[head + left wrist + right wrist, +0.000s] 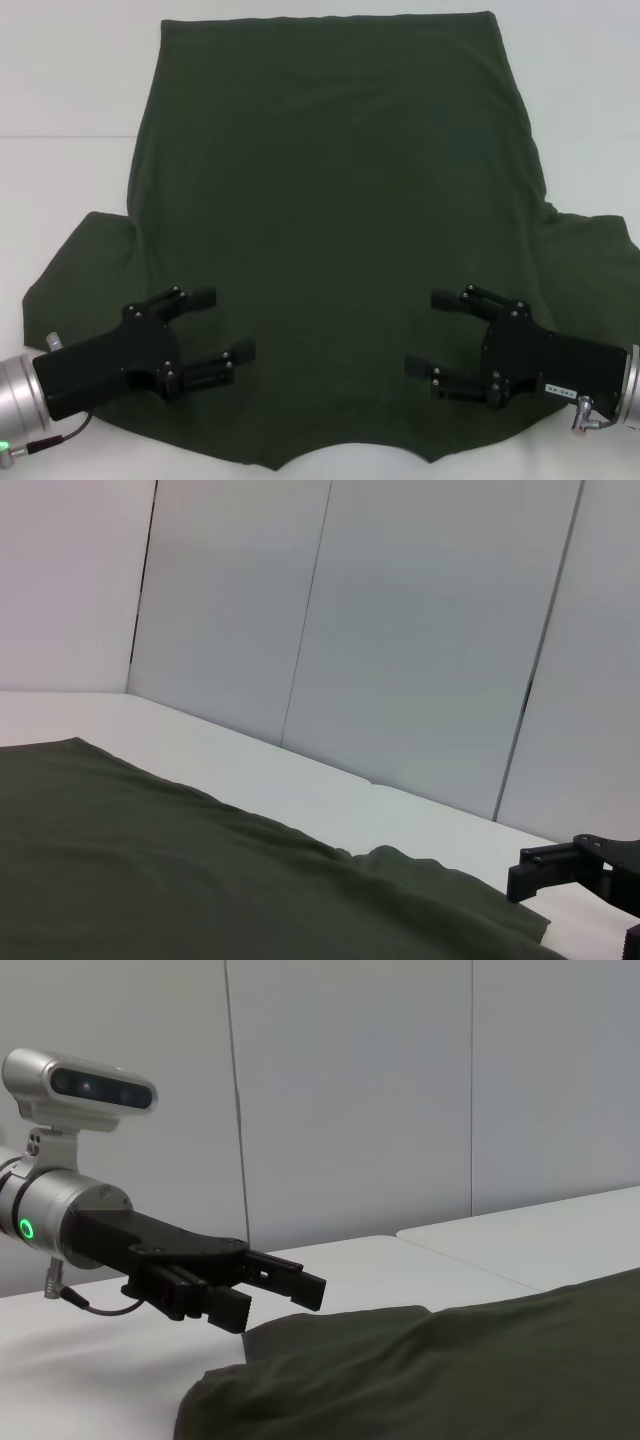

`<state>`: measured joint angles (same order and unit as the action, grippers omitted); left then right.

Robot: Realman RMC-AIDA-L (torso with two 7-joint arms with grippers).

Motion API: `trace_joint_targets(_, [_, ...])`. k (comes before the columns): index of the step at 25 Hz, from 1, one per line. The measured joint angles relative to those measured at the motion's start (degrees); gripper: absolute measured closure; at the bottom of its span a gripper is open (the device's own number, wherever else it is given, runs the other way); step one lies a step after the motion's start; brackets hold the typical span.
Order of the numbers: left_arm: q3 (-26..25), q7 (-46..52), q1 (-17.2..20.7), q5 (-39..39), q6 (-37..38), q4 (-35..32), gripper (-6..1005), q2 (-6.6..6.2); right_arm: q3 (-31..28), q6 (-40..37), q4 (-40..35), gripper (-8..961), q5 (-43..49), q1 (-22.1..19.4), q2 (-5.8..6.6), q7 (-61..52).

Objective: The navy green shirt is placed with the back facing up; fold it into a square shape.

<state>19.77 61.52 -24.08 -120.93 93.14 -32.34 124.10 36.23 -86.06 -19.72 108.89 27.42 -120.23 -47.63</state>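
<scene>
The navy green shirt lies spread flat on the white table, plain side up, covering most of the surface in front of the robot. Its straight hem is at the far edge, and both short sleeves fan out to the sides nearer the robot, one toward the left and one toward the right. The near edge, by the collar, ends in a wavy line close to the table's front. The cloth looks smooth, with only slight ripples by the right sleeve.

The left gripper hangs over the shirt's near left part, just inside the left sleeve, its two fingers spread apart and pointing toward the middle of the shirt, with nothing between them. The right gripper mirrors it over the near right part, fingers likewise spread wide and empty, pointing inward. The two are well apart, with bare cloth between them.

Behind the table stands a pale panelled wall.
</scene>
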Motion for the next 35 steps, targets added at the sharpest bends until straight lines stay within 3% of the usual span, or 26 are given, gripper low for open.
trace_joint_targets(13, [0.00,0.81,0.00,0.04,0.00,0.00,83,0.00,-0.02,0.06,0.47,35,0.00,0.00,0.00,0.22])
trace_joint_targets(19, [-1.29,13.55,-0.25,1.43,-0.57,-0.53,84,-0.47,-0.02,0.06,0.47,35,0.01,-0.02,0.00,0.13])
trace_joint_targets(27, [-2.80,42.16,-1.24,-0.14,-3.52,-4.52,86,-4.77,-0.02,-0.20,0.47,34,0.00,-0.21,0.00,-0.17])
trace_joint_targets(35, [-2.34,66.83,-5.46,-15.83,-5.01,-13.81,88,-7.88,-0.02,-0.41,0.47,35,0.25,-0.10,0.09,-0.25])
